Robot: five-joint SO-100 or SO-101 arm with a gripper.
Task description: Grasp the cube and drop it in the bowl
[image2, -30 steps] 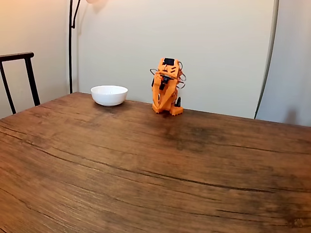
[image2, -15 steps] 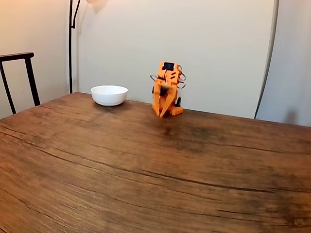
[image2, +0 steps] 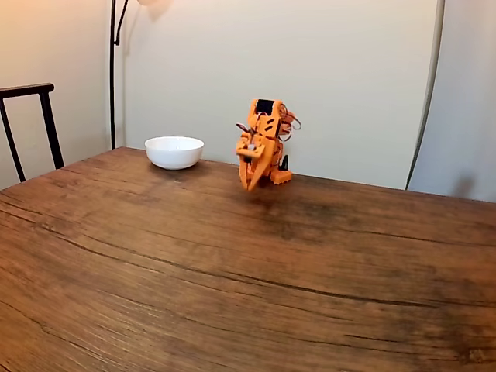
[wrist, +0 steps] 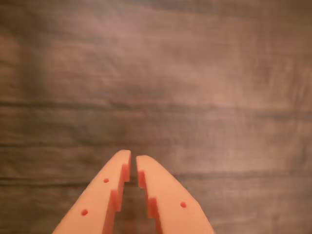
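**Pincer nearly closed above bare wood, bowl off to its side**

Seen from the wrist: two orange fingers (wrist: 105, 195) entering from the bottom edge, tips almost together with just a thin slit between them, nothing held. Pincer (wrist: 133, 161) hanging over brown wood grain of the bench (wrist: 195, 87), blurred and dim ahead of the tips. No lettering, label or brand readable on the fingers; only small round screw holes.

Seen from the fixed view, near to far: broad stretch of dark-veined bench (image2: 232, 294) in front of the pincer. Farther back, orange arm (image2: 263, 143) folded near the far edge, pincer (image2: 248, 184) pointed down and toward the camera, tip low, just above the wood. White bowl (image2: 174, 152) to the left of the pincer in this view, apart from it, upright near the far edge. Cube not made out in either picture. Left of the bowl, a dark chair back (image2: 27, 124) and a thin black lamp pole (image2: 113, 74). Behind the arm, a pale wall (image2: 341, 77). No writing visible anywhere.
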